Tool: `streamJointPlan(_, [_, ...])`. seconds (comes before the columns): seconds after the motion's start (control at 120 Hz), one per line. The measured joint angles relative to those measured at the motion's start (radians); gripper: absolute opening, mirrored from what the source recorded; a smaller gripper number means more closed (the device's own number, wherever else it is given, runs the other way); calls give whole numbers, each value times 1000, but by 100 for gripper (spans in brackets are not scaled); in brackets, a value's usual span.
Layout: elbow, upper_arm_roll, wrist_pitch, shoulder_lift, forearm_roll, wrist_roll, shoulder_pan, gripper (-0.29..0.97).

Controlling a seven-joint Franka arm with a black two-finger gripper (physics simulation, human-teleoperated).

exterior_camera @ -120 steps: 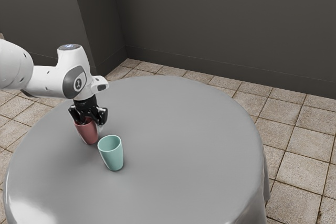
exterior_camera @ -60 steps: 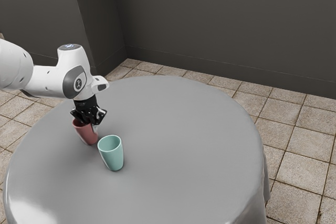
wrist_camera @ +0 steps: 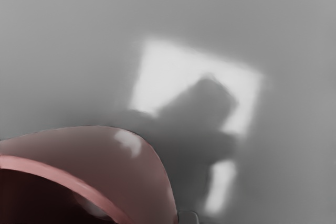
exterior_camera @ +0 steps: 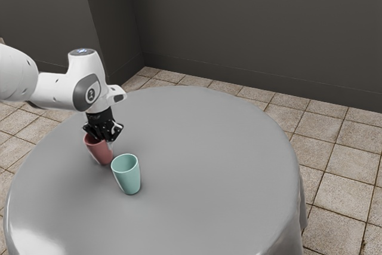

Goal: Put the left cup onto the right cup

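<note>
While our fingers (exterior_camera: 111, 134) clamp the pink cup (exterior_camera: 99, 152) at its rim, it leans just beside the green cup (exterior_camera: 126, 174).
Exterior view: we judge the cup light, stiff and smooth, so the rim wall is the hold; a round grey tabletop (exterior_camera: 209, 159), tiled floor (exterior_camera: 334, 147), dark walls (exterior_camera: 268, 22). Wrist view: the pink cup's (wrist_camera: 105, 161) rim lies under our hand, over glossy tabletop (wrist_camera: 79, 51).

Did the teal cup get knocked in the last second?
No. The teal cup stands at the same spot on the table, upright, beside the pink cup.
</note>
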Motion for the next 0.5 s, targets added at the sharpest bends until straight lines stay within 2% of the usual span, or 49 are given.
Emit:
streamJointPlan(0.167, [7,-12,-62,-64,47,-25,-24,-10])
streamJointPlan(0.5, [11,-52,-292,-260,122,-118,-88,-10])
